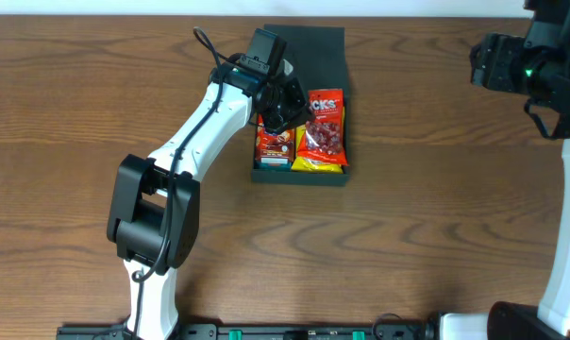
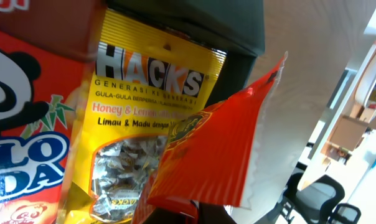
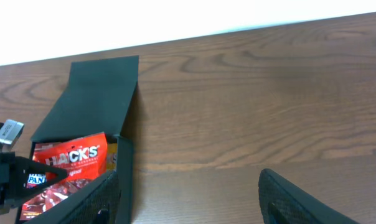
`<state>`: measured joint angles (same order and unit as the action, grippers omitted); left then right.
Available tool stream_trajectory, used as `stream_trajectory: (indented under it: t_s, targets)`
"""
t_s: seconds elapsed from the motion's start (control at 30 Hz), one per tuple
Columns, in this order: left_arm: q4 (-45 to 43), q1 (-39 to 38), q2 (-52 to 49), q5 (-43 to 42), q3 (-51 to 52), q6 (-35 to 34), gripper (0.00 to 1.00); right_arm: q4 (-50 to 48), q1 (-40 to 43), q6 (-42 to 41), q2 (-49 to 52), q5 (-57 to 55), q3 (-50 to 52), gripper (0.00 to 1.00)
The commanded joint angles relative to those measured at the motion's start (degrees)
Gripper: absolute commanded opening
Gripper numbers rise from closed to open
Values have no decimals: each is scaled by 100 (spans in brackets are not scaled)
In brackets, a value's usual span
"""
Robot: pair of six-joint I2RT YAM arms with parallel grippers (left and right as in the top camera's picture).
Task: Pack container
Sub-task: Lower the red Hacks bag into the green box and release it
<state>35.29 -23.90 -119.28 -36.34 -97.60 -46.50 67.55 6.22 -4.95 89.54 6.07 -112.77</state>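
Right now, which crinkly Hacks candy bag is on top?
The red plastic Hacks bag; it lies over the yellow honey-lemon Hacks bag, whose bottom edge peeks out.

Left arm point(image 1: 205, 123) stretched forward, left fingers point(image 1: 287, 106) pinched; right fingers point(image 3: 104, 198) spread wide.

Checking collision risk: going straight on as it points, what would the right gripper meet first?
Likely the bare table, beside the container; nothing else lies ahead of the right gripper, though depth is unclear.

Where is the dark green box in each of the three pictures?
Overhead: the container sits top centre, lid open.
Left wrist: its dark wall crosses the top edge.
Right wrist: far left, lid lying back.
Shared landmark: the wooden table beneath it.
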Motion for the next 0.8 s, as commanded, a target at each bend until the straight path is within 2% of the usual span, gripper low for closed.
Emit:
stream_trajectory:
  t_s: [0.0, 0.27, 0.3, 0.33, 0.37, 0.43, 0.53, 0.6, 0.77]
  targets:
    - [-22, -13, -116, 42, -26, -136, 6, -2, 35, -35, -7, 63, 4, 72]
    - [4, -81, -136, 52, -26, -9, 7, -7, 35, -35, -7, 63, 4, 72]
    - [11, -85, -136, 39, -26, 26, 24, -4, 35, -35, -7, 63, 4, 72]
    - [15, -87, -136, -33, -26, 85, 56, -4, 35, -35, -7, 63, 4, 72]
    - [2, -87, -136, -173, -26, 245, 71, -4, 35, -35, -7, 63, 4, 72]
    - [31, -81, -136, -330, -26, 485, 92, -4, 35, -35, -7, 63, 4, 73]
    - [136, -72, -133, -420, -28, 632, 94, -4, 35, -35, -7, 63, 4, 73]
    - [129, -74, -111, -503, -31, 658, 92, -4, 35, -33, -7, 61, 4, 69]
    - [142, -46, 219, -625, -173, 909, 89, -7, 35, -31, -4, 61, 4, 66]
